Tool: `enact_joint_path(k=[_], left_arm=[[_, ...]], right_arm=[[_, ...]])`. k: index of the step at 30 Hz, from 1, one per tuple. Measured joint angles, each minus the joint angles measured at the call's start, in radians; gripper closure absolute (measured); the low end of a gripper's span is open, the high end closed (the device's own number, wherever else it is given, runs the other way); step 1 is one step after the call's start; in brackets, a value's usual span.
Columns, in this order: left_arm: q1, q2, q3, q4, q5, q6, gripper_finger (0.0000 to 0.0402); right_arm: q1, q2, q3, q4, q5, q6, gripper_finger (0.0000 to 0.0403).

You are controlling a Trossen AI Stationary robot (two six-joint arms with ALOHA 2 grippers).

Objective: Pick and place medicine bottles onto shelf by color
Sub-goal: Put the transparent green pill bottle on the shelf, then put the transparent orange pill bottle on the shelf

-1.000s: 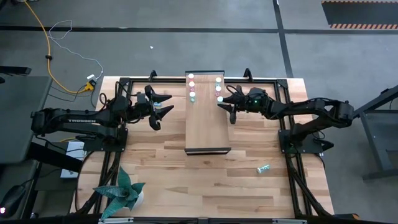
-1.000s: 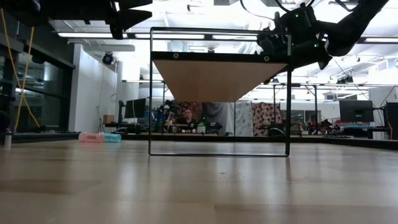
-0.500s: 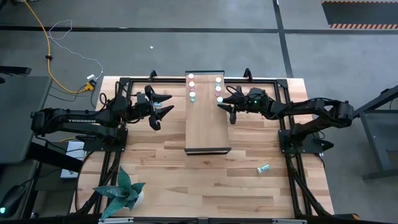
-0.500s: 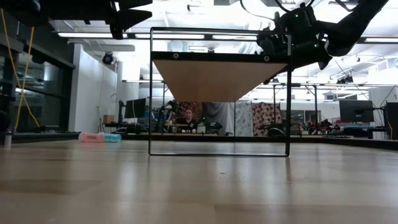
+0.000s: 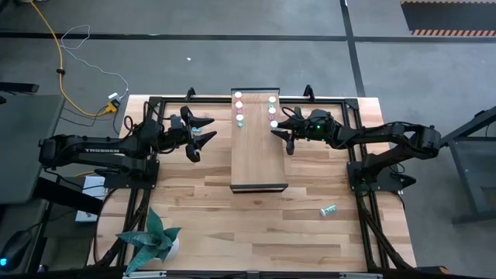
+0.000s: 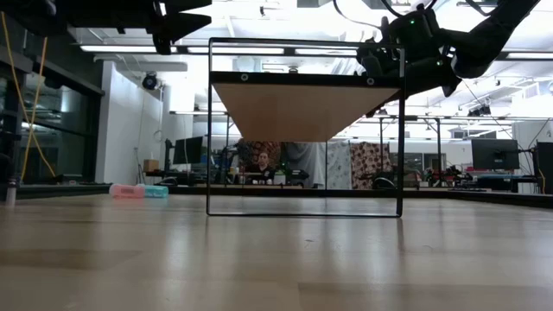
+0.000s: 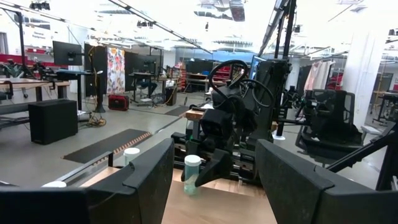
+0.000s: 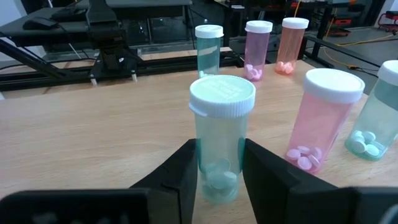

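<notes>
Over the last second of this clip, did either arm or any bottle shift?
Nothing visibly moved. The right gripper is still around the teal bottle standing on the shelf; the left gripper still waits open beside it. Other bottles still lie on the table.

Robotics lab or workshop, open-plan. Grey concrete floor [image 5: 232, 62] with a yellow cable [image 5: 58, 58] trailing across it, strip lights [image 6: 285, 52] on an exposed ceiling, workbenches with monitors [image 7: 67, 53], a person [image 6: 261, 162] seated at a far desk, hazard-striped mat [image 5: 449, 32] by the edge.
</notes>
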Motion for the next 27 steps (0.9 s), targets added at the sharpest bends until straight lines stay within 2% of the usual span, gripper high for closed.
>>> enact_joint_path(k=[6, 13, 27], left_arm=[[0.0, 0.0, 0.0, 0.0, 0.0, 0.0, 0.0188], [0.0, 0.0, 0.0, 0.0, 0.0, 0.006, 0.0188], [0.0, 0.0, 0.0, 0.0, -0.006, 0.008, 0.0188]], right_arm=[[0.0, 0.0, 0.0, -0.014, 0.002, 0.005, 0.0265], [-0.001, -0.01, 0.0, -0.022, 0.08, -0.002, 0.025], [-0.024, -0.184, 0.001, -0.312, 0.062, -0.033, 0.0233]])
